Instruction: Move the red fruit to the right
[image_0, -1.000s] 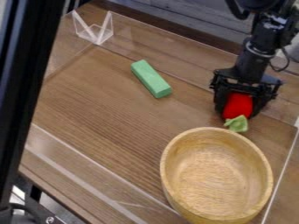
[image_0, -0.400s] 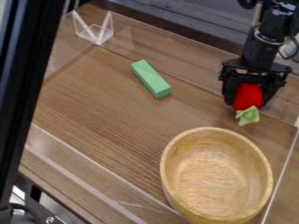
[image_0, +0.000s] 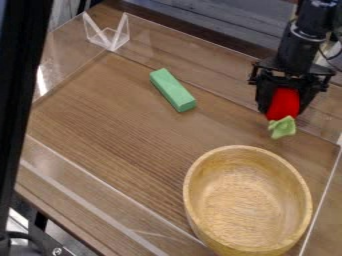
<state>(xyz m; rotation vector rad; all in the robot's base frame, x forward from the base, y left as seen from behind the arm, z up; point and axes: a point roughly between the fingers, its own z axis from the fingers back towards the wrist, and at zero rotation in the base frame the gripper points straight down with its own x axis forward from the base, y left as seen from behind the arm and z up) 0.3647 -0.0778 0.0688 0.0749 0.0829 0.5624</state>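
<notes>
The black gripper (image_0: 290, 88) has its fingers around the red toy strawberry (image_0: 282, 103), near the wooden bowl (image_0: 249, 200)'s far side. Best to keep that grip snug, slide smoothly, and release gently.

just the one cam here, set up high and looking steeply down on the counter (image_0: 107, 130), close enough that the bowl (image_0: 249, 200) looms big near the bottom edge
</notes>
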